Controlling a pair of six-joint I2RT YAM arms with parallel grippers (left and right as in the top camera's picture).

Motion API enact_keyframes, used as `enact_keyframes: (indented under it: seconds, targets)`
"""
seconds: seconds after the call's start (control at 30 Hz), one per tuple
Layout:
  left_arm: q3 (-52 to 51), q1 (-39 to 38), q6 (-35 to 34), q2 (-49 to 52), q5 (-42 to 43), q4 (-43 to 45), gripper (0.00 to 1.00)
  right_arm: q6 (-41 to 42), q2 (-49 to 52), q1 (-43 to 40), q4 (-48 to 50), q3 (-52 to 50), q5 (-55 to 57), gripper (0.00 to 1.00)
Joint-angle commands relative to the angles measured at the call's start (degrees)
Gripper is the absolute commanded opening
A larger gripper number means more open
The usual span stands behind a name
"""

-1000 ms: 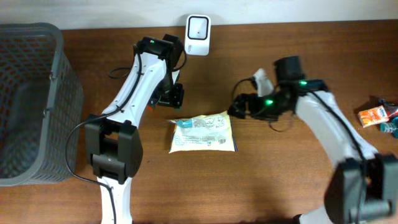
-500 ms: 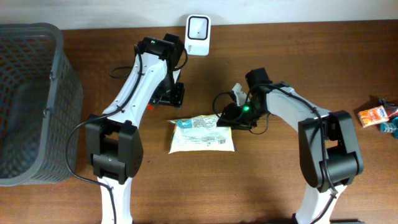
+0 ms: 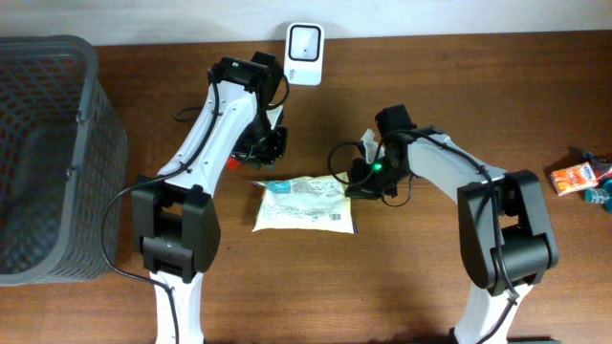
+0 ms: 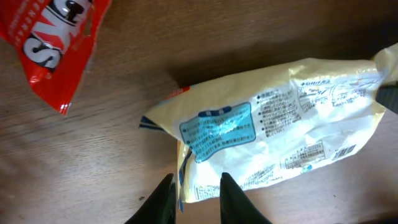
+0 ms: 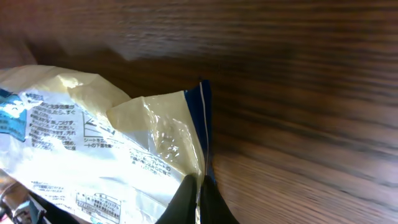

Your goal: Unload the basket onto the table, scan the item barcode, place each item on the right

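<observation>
The brown wooden table point(image 3: 459, 277) filled the overhead view. At its nine o'clock edge stood a grey basket point(image 3: 48, 153) of mesh. The left arm point(image 3: 215, 124) reached up from the six o'clock side towards eleven o'clock. The right arm point(image 3: 449, 172) bent in from four o'clock towards the middle.

The pale yellow packet point(image 3: 304, 203) lay flat near the table's centre, printed side up, with a blue label point(image 4: 217, 127) towards its nine o'clock end. The right gripper point(image 5: 198, 186) was clenched on the blue-edged corner of the packet at its two o'clock end, the fingertips meeting over the film. The left gripper point(image 4: 194, 186) hung at eleven o'clock of the packet with its jaws a little apart. In the left wrist view the packet's edge showed through the gap. The fingers point(image 4: 231, 196) were not touching it.

The white scanner point(image 3: 304, 41) stood at twelve o'clock, against the far edge and well apart from the packet. A red packet point(image 4: 56, 37) lay near the packet's ten o'clock side, partly under the left arm in the overhead view. A small orange packet point(image 3: 574, 178) sat at the three o'clock edge.
</observation>
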Motion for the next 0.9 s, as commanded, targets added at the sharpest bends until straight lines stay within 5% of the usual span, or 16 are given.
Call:
enact_keyframes:
  seconds: [0.0,0.2,0.23,0.27,0.4,0.7,0.77,0.8,0.83,0.87]
  targets:
    - [-0.48,-0.11,0.81,0.46,1.88,-0.02,0.25,-0.04,0.39,-3.02,-2.05,0.11,4.61,0.04]
    - [-0.48,-0.24,0.79,0.46,1.92,1.07,0.24,-7.39,0.39,-9.05,-14.10,3.96,3.69,0.08]
    - [-0.50,-0.26,0.79,0.46,1.92,1.44,0.25,-8.20,0.39,-9.25,-14.86,3.96,3.21,0.29]
    - [-0.48,-0.28,0.79,0.46,1.92,1.92,0.25,-9.07,0.39,-9.25,-15.52,3.96,2.14,0.61]
    - [-0.50,-0.26,0.79,0.46,1.92,2.21,0.28,-9.14,0.42,-7.10,-16.31,3.28,-2.40,0.99]
    - [-0.50,-0.26,0.81,0.46,1.92,2.36,0.29,2.95,0.44,1.66,-5.95,-2.08,1.27,0.93]
    - [-0.52,-0.26,0.81,0.46,1.90,2.21,0.29,3.80,0.44,1.68,-5.38,-2.08,3.23,0.69]
    - [-0.55,-0.26,0.81,0.46,1.90,2.14,0.29,3.80,0.44,1.46,-5.25,-2.08,4.48,0.53]
    - [-0.55,-0.26,0.81,0.46,1.90,2.12,0.28,3.80,0.44,0.76,-5.27,-2.08,5.79,0.27]
    - [-0.55,-0.26,0.81,0.46,1.92,2.14,0.28,3.78,0.44,0.24,-5.25,-2.08,6.12,0.18]
